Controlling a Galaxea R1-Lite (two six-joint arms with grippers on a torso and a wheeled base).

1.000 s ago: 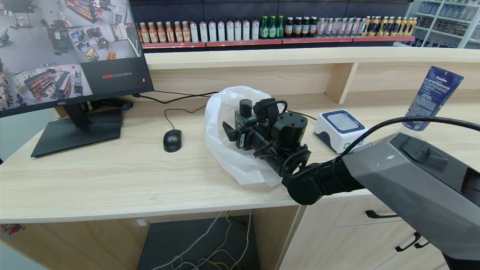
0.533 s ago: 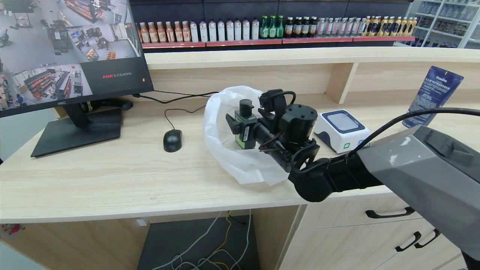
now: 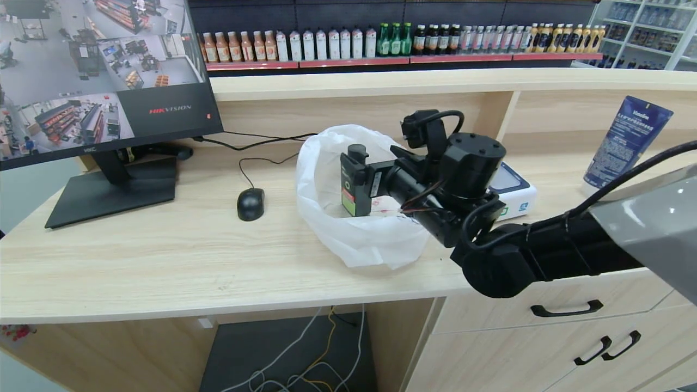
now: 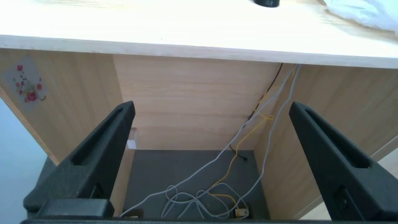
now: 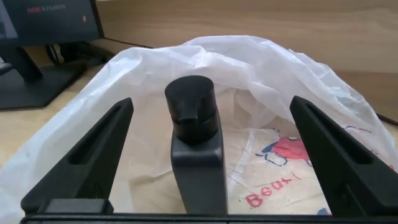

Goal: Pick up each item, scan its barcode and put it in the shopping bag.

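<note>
One black bottle (image 3: 351,188) is seen in the head view, upright inside the white bag (image 3: 337,234) on the counter (image 3: 163,261). The right gripper (image 3: 366,177) is placed just beside it, above the bag's mouth. A scanner (image 3: 517,190) is partly hidden behind that arm. A blue tube (image 3: 626,139) is stood well apart at the counter's far right, not yet bagged.

In the left wrist view, the left gripper (image 4: 211,112) is held low before the counter's front. Its fingers are spread wide with nothing between them, and cables (image 4: 249,162) are seen in the recess beyond.

In the right wrist view, the bottle is framed between the right gripper's fingers (image 5: 93,155). These are parted wide and stand clear of its sides, so no grip is applied. The bottle's base is hidden.

The step in hand is judged to be the release and withdrawal. The fingers are best left wide and drawn straight back and upward along their own line. That way the tall, narrow bottle is not clipped and toppled, and the thin film is not snagged. Only once the bag's rim is cleared should the arm be swung toward the tube.
</note>
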